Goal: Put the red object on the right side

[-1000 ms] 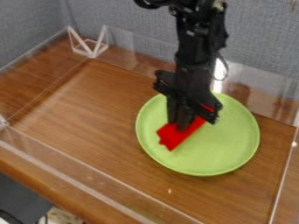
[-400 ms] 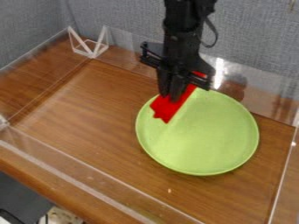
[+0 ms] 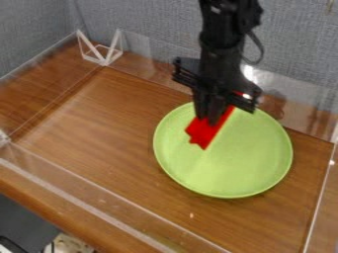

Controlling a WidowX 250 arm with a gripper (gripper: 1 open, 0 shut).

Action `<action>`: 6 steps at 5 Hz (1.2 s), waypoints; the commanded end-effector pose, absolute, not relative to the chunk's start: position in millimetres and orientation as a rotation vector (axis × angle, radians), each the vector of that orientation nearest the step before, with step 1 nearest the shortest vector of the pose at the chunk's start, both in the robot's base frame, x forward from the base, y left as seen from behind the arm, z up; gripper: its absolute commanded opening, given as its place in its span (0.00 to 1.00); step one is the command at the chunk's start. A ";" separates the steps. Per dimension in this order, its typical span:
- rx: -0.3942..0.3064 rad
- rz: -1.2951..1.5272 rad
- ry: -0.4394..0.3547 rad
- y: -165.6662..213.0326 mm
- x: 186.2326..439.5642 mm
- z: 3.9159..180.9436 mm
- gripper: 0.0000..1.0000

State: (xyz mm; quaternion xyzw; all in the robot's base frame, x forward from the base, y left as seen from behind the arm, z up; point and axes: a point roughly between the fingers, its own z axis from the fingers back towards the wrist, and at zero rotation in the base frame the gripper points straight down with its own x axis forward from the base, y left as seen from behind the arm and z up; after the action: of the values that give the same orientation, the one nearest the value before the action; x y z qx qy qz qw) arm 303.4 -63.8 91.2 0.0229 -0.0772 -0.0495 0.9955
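The black end effector (image 3: 215, 107) pinches the bright red grooved bar-like block (image 3: 207, 128), hanging above the round lime-green plate (image 3: 251, 168). Carrying step; next, lower onto the green plate.

Single high front-corner view, angled down across wooden table (image 3: 93, 109), moderately near

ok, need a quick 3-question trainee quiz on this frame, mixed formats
1. True or false: the red block lies flat on the green plate.
2. What holds the block? A) gripper B) white wire stand C) nothing
3. Fill in: the plate sits on a ___ table.

Key: 1 false, the shut jaws hold it tilted over the plate; 2 A; 3 wooden.
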 end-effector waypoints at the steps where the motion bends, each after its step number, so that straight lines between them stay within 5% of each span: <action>1: 0.030 -0.098 -0.165 -77.6 311.8 78.0 0.00; 2: 0.030 -0.087 -0.146 -79.9 313.5 62.0 0.00; 4: 0.045 -0.130 -0.180 -52.8 301.8 74.8 0.00; 5: 0.051 -0.136 -0.209 -46.9 298.1 101.7 0.00; 6: 0.018 -0.192 -0.202 -72.5 297.4 90.4 0.00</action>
State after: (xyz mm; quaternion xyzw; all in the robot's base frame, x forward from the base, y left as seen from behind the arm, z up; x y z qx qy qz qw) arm 291.4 -71.4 78.2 0.0121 -0.0787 -0.0959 0.9922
